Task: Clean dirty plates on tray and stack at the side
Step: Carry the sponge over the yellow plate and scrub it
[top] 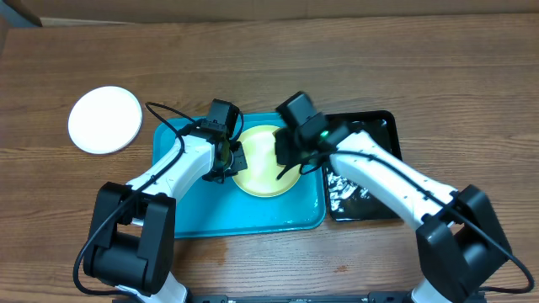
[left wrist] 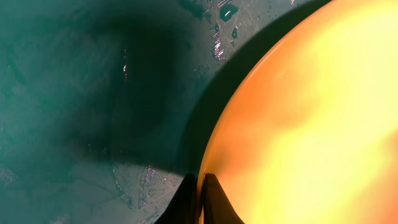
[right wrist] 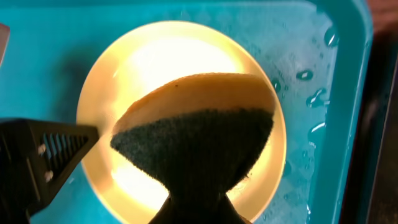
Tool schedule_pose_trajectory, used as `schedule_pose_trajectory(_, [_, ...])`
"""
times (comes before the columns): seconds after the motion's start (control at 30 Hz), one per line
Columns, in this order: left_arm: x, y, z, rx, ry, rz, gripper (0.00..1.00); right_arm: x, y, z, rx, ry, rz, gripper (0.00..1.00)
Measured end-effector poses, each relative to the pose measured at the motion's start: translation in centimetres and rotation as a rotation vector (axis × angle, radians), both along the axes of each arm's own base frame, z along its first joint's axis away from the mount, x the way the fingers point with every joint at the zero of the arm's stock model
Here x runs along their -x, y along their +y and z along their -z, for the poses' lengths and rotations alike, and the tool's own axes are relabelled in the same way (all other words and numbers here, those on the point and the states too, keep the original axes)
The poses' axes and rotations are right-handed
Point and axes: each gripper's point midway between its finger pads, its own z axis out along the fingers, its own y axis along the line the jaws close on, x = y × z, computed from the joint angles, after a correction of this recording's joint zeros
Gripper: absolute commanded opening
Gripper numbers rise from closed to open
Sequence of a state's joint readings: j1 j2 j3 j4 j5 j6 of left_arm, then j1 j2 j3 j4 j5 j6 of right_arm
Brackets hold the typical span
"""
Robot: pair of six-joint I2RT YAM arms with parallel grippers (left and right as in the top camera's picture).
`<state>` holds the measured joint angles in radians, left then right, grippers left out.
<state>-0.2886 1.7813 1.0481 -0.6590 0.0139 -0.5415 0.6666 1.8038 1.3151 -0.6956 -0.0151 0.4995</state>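
A pale yellow plate lies in the turquoise tray. My left gripper is shut on the plate's left rim; the left wrist view shows the two fingers pinching the rim of the yellow plate over the wet tray floor. My right gripper is shut on a sponge, yellow with a dark green scrub side, held over the yellow plate in the tray. A white plate lies on the table at the far left. A third plate is not in view.
A glossy black tray with broken white reflections stands right of the turquoise tray, under my right arm. Water drops lie on the turquoise tray's right side. The wooden table extends around both trays.
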Motion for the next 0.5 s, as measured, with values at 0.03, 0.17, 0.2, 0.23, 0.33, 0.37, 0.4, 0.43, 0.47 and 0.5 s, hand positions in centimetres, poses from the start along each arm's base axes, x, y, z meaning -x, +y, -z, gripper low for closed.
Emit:
schedule_pose_trajectory(0.03, [0.0,0.0,0.0,0.0,0.0,0.002,0.04,-0.1,0.4,-0.1,0.016,-0.032,0.0,0.04])
schedule_pose_trajectory(0.17, [0.1,0.0,0.0,-0.004,0.001,0.017,0.04,-0.4,1.1,0.1,0.048,-0.117,0.008,0.04])
schedule_pose_trajectory(0.2, [0.1,0.0,0.0,-0.004,0.001,0.02,0.04,-0.5,1.0,0.4,0.054,-0.128,0.015,0.04])
schedule_pose_trajectory(0.23, [0.1,0.0,0.0,-0.004,0.002,0.02,0.04,-0.6,0.8,0.8,0.061,-0.133,0.021,0.04])
schedule_pose_trajectory(0.33, [0.1,0.0,0.0,-0.005,0.003,0.021,0.04,-0.6,0.1,2.3,0.077,-0.152,0.037,0.04])
schedule_pose_trajectory(0.37, [0.1,0.0,0.0,-0.005,0.004,0.021,0.04,-0.6,0.1,2.5,0.076,-0.155,0.04,0.04])
schedule_pose_trajectory(0.4, [0.2,0.0,0.0,-0.006,0.006,0.021,0.04,-0.5,0.0,2.8,0.077,-0.155,0.04,0.04])
schedule_pose_trajectory(0.43, [0.2,0.1,0.0,-0.007,0.008,0.024,0.04,-0.4,-0.1,3.1,0.08,-0.156,0.042,0.04])
schedule_pose_trajectory(0.47, [0.3,0.1,0.0,-0.008,0.009,0.033,0.04,-0.5,-0.2,3.3,0.08,-0.16,0.044,0.04])
schedule_pose_trajectory(0.5, [0.3,0.1,0.0,-0.01,0.009,0.045,0.04,-0.4,-0.3,3.5,0.08,-0.162,0.045,0.04])
